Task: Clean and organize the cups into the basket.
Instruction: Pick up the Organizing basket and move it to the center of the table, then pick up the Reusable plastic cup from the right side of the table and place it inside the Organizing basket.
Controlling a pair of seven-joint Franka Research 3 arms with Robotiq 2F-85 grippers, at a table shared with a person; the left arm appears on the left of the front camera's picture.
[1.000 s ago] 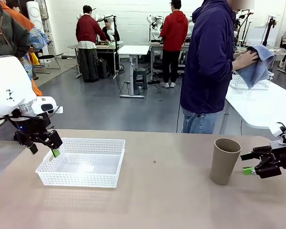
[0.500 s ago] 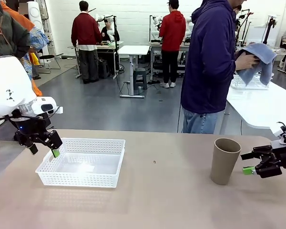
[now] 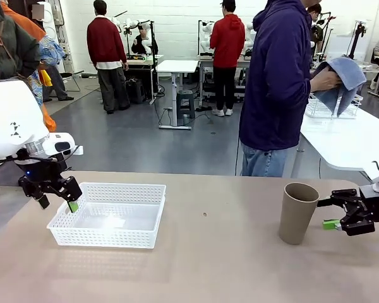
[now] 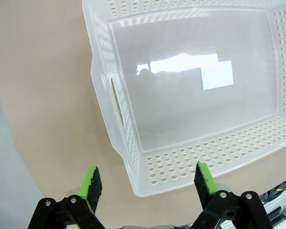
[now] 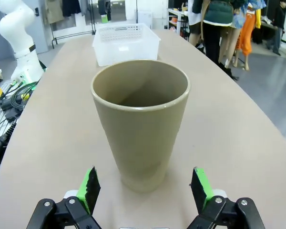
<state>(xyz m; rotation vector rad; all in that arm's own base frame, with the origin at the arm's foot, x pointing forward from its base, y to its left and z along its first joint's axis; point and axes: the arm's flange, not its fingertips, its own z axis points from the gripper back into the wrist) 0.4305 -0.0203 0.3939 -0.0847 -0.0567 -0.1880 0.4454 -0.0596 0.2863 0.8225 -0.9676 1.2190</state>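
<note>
Hardly anything has moved: the left gripper [image 3: 58, 204] has dipped a little over the left end of the basket [image 3: 114, 235], its jaws spread, and the right gripper [image 3: 331, 213] sits as it did, spread just beside the tan cup [image 3: 299, 214] without touching it, so no grasp is made yet. That cup stands upright and empty at the right of the table [image 3: 215, 265], well apart from the basket, which is empty too.

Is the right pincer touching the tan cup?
Apart. The right wrist view shows the right pincer open, with bare table between each green pad and the tan cup.
</note>
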